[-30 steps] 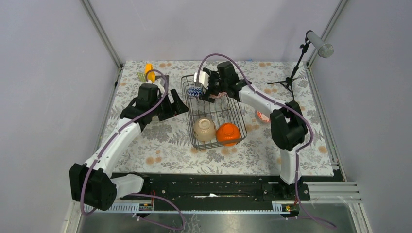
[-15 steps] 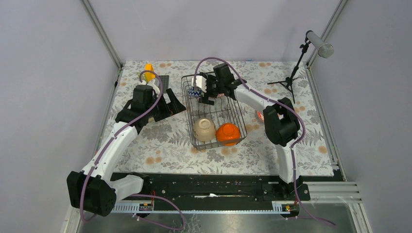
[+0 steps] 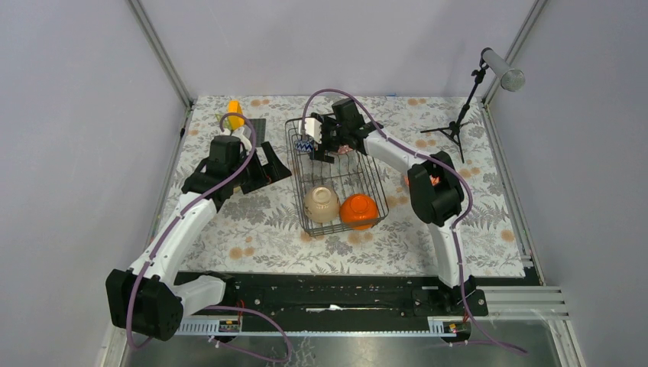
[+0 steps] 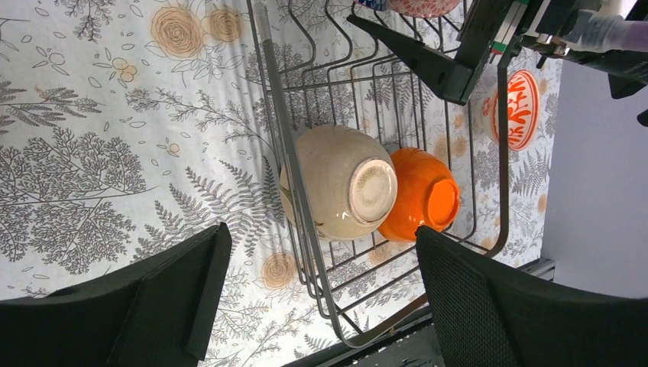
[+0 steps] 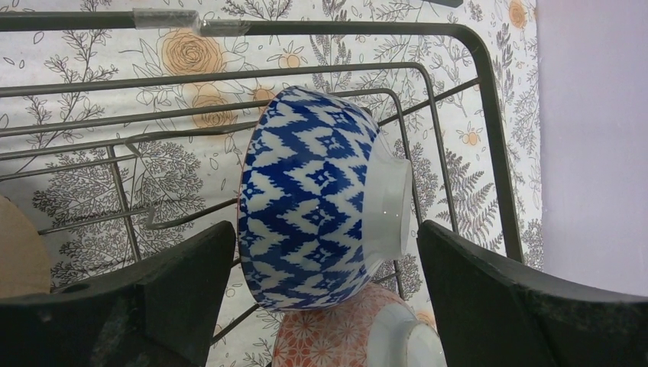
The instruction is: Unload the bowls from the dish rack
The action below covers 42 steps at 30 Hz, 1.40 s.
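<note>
The black wire dish rack (image 3: 348, 177) stands mid-table. At its near end lie a plain beige bowl (image 3: 322, 203) and an orange bowl (image 3: 358, 210), both upside down. At the far end a blue-white patterned bowl (image 5: 321, 199) leans on a pink patterned bowl (image 5: 359, 336). My right gripper (image 5: 325, 252) is open, one finger on each side of the blue-white bowl, not touching it. My left gripper (image 4: 321, 252) is open and empty above the table just left of the rack. A white bowl with red bands (image 4: 520, 107) sits on the table right of the rack.
A yellow-orange object (image 3: 235, 115) and a flat black mat (image 3: 258, 126) lie at the back left. A microphone stand (image 3: 464, 107) rises at the back right. The right arm's elbow (image 3: 435, 195) hangs just right of the rack.
The right gripper has lowered over the rack's far end to straddle the blue-white bowl, its elbow swinging left. The left gripper has opened wider and drawn slightly left.
</note>
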Motion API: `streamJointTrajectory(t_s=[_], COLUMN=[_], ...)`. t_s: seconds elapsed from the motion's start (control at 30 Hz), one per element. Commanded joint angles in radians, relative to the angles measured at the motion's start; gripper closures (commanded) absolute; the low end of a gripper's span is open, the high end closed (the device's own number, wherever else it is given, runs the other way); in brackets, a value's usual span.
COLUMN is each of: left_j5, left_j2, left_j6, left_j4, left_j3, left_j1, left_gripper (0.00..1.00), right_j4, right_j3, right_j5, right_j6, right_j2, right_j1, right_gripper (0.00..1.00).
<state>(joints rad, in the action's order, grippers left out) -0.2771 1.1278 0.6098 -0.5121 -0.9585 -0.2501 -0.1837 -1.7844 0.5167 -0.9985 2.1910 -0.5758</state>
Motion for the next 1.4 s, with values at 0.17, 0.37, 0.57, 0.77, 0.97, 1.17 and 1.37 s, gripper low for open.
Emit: streamJointTrajectory(t_s=[0.17, 0.37, 0.57, 0.77, 0.97, 1.17, 1.37], left_j5=[0.020, 0.031, 0.031, 0.034, 0.040, 0.047, 0.049], left_j2=[-0.014, -0.013, -0.007, -0.010, -0.010, -0.011, -0.013], left_j6=[-0.024, -0.033, -0.033, -0.031, -0.033, -0.033, -0.030], left_j4=[0.009, 0.002, 0.003, 0.004, 0.004, -0.001, -0.001], left_j3=[0.002, -0.007, -0.008, -0.008, -0.013, -0.016, -0.014], left_j1=[0.009, 0.009, 0.009, 0.009, 0.009, 0.009, 0.010], left_gripper=[0.05, 0.05, 0.05, 0.05, 0.05, 0.05, 0.05], right_j4=[-0.019, -0.030, -0.030, 0.005, 0.070, 0.127, 0.176], right_j3=[-0.073, -0.091, -0.097, -0.101, -0.080, -0.050, -0.004], right_j5=[0.035, 0.042, 0.041, 0.010, -0.023, -0.052, -0.071], right_j6=[-0.003, 0.008, 0.011, 0.038, 0.043, 0.046, 0.046], right_j2=[0.035, 0.037, 0.025, -0.003, -0.046, -0.086, -0.124], right_j1=[-0.012, -0.012, -0.014, -0.015, -0.015, -0.017, -0.028], right_gripper=[0.12, 0.30, 0.36, 0.41, 0.44, 0.45, 0.45])
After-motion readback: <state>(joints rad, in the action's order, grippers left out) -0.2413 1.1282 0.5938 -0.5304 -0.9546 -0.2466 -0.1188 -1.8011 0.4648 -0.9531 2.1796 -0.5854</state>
